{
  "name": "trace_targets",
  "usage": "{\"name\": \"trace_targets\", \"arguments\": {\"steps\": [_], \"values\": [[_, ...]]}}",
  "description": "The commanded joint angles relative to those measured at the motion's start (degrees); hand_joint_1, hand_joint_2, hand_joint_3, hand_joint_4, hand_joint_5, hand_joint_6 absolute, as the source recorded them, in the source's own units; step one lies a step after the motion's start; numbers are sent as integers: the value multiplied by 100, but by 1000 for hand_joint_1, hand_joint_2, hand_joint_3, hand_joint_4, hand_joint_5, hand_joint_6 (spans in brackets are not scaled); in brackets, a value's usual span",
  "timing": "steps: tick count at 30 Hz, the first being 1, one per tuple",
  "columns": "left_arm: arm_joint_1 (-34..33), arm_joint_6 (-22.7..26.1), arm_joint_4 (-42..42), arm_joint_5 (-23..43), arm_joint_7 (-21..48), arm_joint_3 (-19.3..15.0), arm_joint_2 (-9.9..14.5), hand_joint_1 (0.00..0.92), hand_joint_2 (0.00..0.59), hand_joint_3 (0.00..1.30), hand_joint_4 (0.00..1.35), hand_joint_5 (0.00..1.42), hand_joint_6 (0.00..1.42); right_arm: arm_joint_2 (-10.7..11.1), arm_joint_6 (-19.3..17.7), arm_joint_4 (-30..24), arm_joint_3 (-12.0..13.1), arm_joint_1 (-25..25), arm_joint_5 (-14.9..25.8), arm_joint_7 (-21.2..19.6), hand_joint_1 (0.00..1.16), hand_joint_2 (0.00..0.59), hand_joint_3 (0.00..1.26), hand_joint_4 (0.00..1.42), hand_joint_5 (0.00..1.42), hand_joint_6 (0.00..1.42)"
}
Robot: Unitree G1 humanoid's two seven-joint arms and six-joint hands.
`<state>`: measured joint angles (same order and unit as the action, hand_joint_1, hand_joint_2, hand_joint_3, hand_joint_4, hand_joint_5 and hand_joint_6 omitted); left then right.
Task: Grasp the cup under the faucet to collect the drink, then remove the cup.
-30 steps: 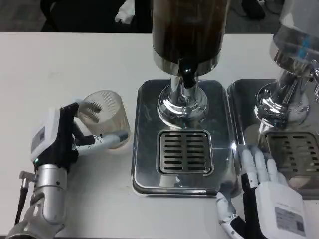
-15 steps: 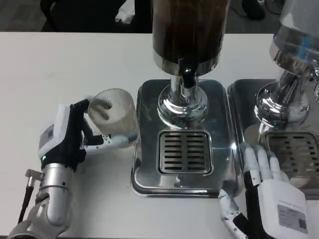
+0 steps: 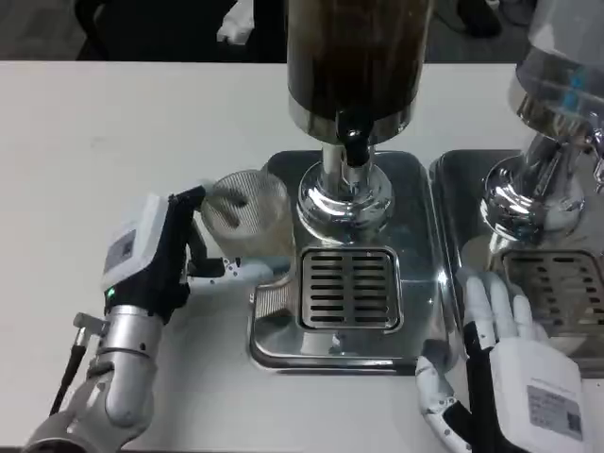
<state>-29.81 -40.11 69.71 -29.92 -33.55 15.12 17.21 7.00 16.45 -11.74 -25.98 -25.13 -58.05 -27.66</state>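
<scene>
- Head view: the drip tray (image 3: 283, 179) of the dark drink dispenser (image 3: 357, 57) serves as landmark; its slotted grate (image 3: 350, 288) lies in the front half, and the black faucet (image 3: 353, 146) hangs above the chrome pedestal (image 3: 345, 193) behind the grate.
- The clear ribbed cup (image 3: 247, 219) stands upright over the tray's left edge, left of the pedestal and faucet, not under the spout; it looks empty.
- The left hand (image 3: 165, 260) is just left of the tray; it grips the cup, thumb low across the front, fingers around the far side.
- The right hand (image 3: 510, 359) lies palm down off the tray's front right corner; its fingers are straight, spread and hold nothing.
- A second tray (image 3: 453, 203) with another dispenser (image 3: 557, 104) sits right of the landmark tray; all rest on the white table (image 3: 123, 123).
</scene>
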Motion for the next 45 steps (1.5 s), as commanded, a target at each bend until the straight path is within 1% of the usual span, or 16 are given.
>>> {"name": "trace_targets", "arguments": {"steps": [1, 9, 21, 27, 32, 38, 42, 45], "values": [[-224, -159, -122, -69, -20, 119, -90, 671, 0, 904, 1015, 1135, 1353, -60, -33, 6, 37, -15, 60, -67, 132, 539, 35, 0, 0, 97], [-357, -150, -164, -170, -24, 298, -238, 668, 0, 903, 1015, 1131, 1336, -87, -26, 11, 50, -20, 67, -80, 132, 539, 35, 0, 0, 97], [-486, -160, -155, -338, 19, 569, -530, 661, 0, 892, 1002, 1131, 1335, -168, -17, 25, 71, -55, 60, -126, 132, 539, 35, 0, 0, 97], [-565, -70, -95, -500, -34, 736, -640, 660, 0, 888, 1002, 1131, 1335, -198, -9, 21, 73, -81, 37, -146, 132, 539, 35, 0, 0, 97], [-642, 10, -27, -467, -6, 763, -747, 660, 0, 888, 1002, 1131, 1335, -209, -11, 25, 71, -89, 33, -160, 132, 539, 35, 0, 0, 97], [-663, 108, 73, -465, 34, 778, -764, 661, 0, 888, 1002, 1130, 1333, -234, 6, 21, 71, -106, 27, -189, 132, 539, 35, 0, 0, 97], [-664, 190, 61, -648, -60, 956, -721, 662, 0, 890, 1002, 1127, 1319, -223, -9, 23, 70, -103, 40, -185, 132, 539, 35, 0, 0, 97], [-632, 113, 68, -605, 2, 921, -705, 646, 0, 804, 929, 1088, 1274, -233, -6, 25, 84, -101, 57, -188, 132, 539, 35, 0, 0, 97]]}}
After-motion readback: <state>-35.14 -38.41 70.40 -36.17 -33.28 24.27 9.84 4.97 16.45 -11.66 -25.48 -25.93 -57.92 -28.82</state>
